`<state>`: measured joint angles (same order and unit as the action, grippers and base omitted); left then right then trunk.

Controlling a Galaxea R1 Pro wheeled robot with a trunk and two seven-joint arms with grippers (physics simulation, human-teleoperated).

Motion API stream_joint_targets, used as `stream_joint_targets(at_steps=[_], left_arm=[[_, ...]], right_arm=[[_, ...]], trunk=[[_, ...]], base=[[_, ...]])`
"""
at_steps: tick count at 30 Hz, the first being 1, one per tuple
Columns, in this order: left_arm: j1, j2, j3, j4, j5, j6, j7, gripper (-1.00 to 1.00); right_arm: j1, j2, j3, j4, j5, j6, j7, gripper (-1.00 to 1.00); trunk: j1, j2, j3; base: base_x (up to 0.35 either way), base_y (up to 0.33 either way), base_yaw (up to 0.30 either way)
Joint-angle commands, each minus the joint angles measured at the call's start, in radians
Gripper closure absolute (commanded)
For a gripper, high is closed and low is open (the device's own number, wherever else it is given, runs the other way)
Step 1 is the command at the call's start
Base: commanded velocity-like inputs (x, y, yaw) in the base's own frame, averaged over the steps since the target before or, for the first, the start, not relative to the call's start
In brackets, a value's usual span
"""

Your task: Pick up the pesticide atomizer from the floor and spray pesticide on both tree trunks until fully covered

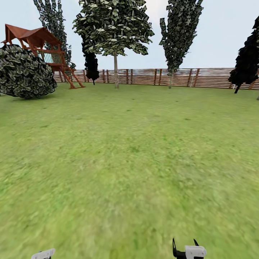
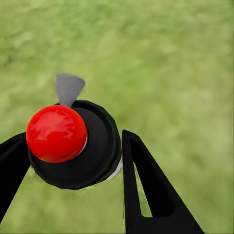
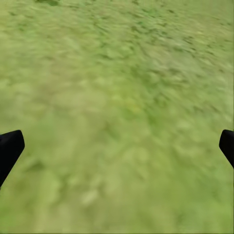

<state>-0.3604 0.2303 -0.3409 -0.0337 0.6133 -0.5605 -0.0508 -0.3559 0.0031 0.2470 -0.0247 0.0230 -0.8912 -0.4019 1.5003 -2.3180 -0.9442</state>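
The pesticide atomizer (image 2: 100, 146) has a round black body, a glossy red knob (image 2: 56, 133) and a grey nozzle (image 2: 68, 87). My left gripper (image 2: 73, 137) is shut on it, one black finger (image 2: 146, 190) against each side, held above the grass. At the bottom edge of the head view a white part of my left wrist (image 1: 43, 254) shows. My right gripper (image 1: 184, 244) hangs open and empty over the lawn, its fingertips (image 3: 9, 146) far apart. Far ahead by the fence stand two trees, one with a pale bare trunk (image 1: 116, 72), the other with a thinner trunk (image 1: 170, 80).
Green lawn (image 1: 129, 151) stretches to a brown slat fence (image 1: 208, 77). A round bush (image 1: 25, 72) and a red wooden play tower (image 1: 43, 50) stand at the far left. Black-foliaged trees rise by the fence (image 1: 91, 64) and at the right edge (image 1: 246, 61).
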Motion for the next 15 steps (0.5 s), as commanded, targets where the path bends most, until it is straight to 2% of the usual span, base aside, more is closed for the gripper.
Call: stream_joint_targets(at_steps=[1,15], left_arm=[[0.0,0.0,0.0,0.0,0.0,0.0,0.0,1.0],[0.0,0.001,0.002,0.0,0.0,0.001,0.0,1.0]], right_arm=[[0.0,0.0,0.0,0.0,0.0,0.0,0.0,-1.0],[0.0,0.0,0.0,0.0,0.0,0.0,0.0,-1.0]], trunk=[[0.0,0.0,0.0],[0.0,0.0,0.0]], base=[[0.339,0.0,0.0],[0.339,0.0,0.0]])
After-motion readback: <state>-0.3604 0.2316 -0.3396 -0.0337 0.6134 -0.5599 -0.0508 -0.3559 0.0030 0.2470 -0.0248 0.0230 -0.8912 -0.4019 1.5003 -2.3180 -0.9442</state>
